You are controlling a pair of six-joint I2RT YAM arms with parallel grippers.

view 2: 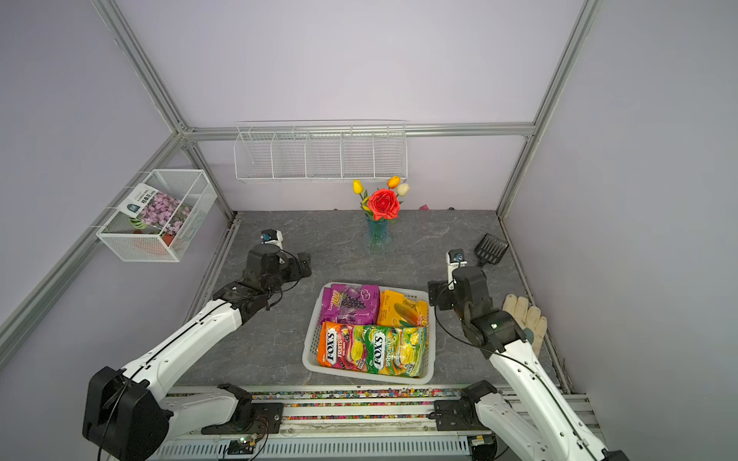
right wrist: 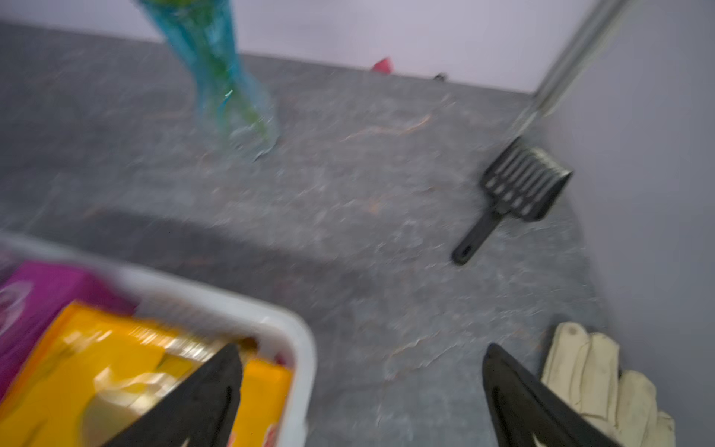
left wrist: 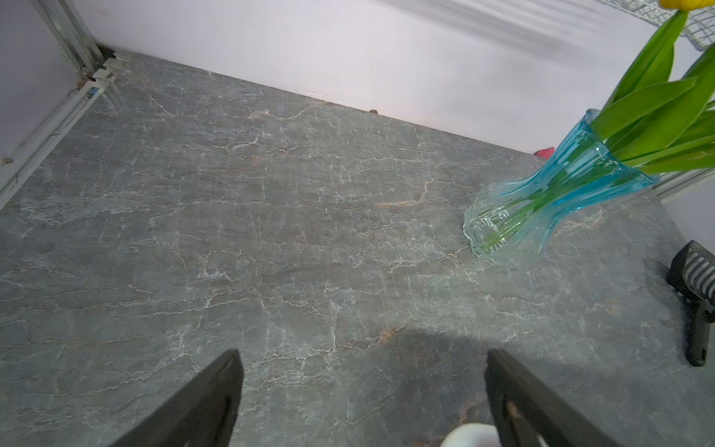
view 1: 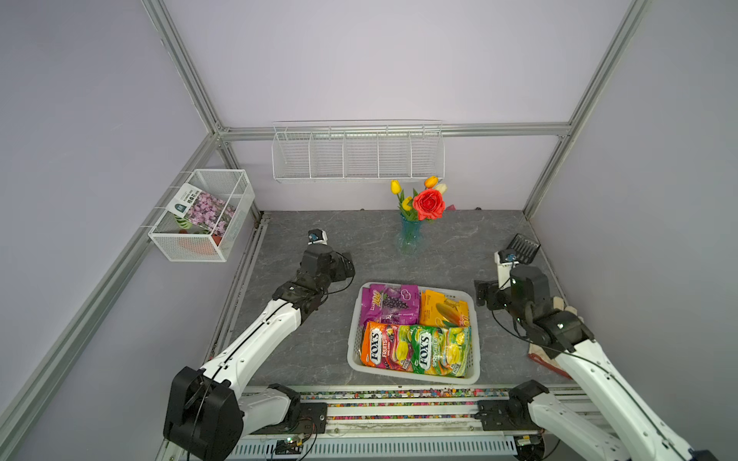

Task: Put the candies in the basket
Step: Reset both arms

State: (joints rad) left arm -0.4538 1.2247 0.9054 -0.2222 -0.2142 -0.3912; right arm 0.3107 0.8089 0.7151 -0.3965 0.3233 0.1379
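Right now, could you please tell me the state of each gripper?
Left gripper: open, holding nothing, above bare table.
Right gripper: open, holding nothing, beside the basket.

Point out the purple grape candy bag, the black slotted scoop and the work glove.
purple grape candy bag (view 1: 389,303): a top view, on the printed grapes.
black slotted scoop (right wrist: 520,185): right wrist view, on the slotted blade.
work glove (view 2: 525,317): a top view, on the fingers.

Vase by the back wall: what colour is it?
Clear blue glass vase, fading paler toward the base; best seen in the left wrist view.
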